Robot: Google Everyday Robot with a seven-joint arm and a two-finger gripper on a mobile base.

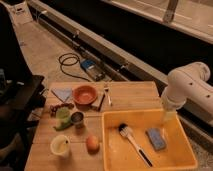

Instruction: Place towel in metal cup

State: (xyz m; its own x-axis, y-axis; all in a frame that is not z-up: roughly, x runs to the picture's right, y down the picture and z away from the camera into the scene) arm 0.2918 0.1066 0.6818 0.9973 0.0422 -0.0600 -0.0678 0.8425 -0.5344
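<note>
The towel (pixel 62 94) lies flat on the table (pixel 135 92), beside the orange bowl (pixel 85 94). The metal cup (pixel 77 119) sits close by. The gripper (pixel 168 116) hangs far away over the yellow tub (pixel 150 167), jaws spread, empty.

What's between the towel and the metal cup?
In the camera view, some small red bits lie between the towel and the metal cup, beside the green cup. The hand is by the yellow tub's far right corner.
</note>
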